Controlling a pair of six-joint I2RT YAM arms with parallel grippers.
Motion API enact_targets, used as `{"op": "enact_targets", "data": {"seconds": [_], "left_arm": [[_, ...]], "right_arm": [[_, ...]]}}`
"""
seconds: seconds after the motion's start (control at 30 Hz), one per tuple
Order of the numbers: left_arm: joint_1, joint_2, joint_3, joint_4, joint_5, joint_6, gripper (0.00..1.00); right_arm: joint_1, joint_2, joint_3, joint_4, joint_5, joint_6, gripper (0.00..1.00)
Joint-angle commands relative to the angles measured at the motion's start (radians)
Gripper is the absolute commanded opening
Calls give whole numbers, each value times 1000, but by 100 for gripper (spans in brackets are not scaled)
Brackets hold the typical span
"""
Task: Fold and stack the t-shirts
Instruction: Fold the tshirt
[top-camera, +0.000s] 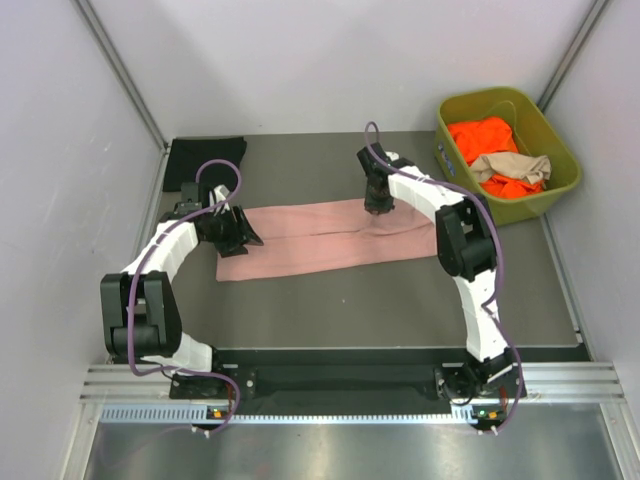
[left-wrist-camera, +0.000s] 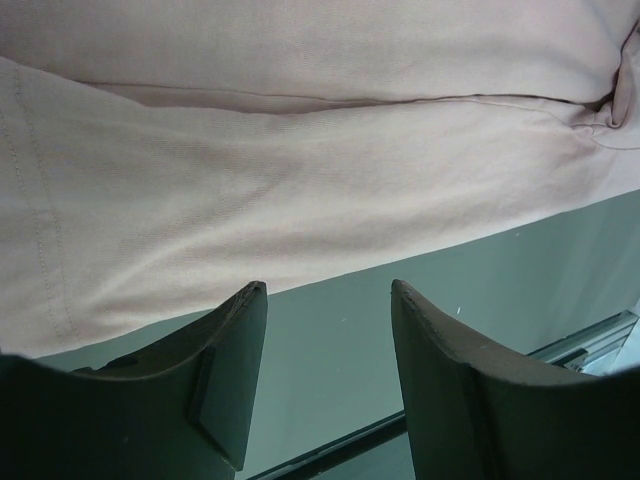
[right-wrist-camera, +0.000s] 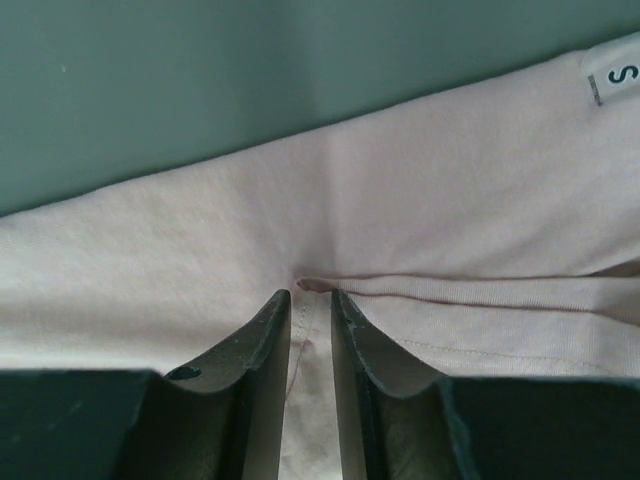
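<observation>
A dusty pink t-shirt lies folded into a long band across the middle of the table. My right gripper is down on its far edge. In the right wrist view its jaws stand narrowly apart, pinching a pucker of pink cloth at a fold line. My left gripper is at the band's left end. It is open above the cloth, with nothing between its fingers. A black t-shirt lies folded at the back left.
An olive-green bin at the back right holds an orange t-shirt and a tan one. A size tag shows on the pink cloth. Grey walls close in on the table's left, right and back.
</observation>
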Motion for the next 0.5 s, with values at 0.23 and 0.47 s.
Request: {"op": "enact_targets", "data": {"seconds": [0.23, 0.47], "left_arm": [[0, 12, 9, 13, 28, 25, 57], [0, 14, 10, 8, 30, 26, 57]], "right_arm": [[7, 42, 52, 8, 16, -19, 22], [7, 69, 81, -6, -11, -42, 11]]}}
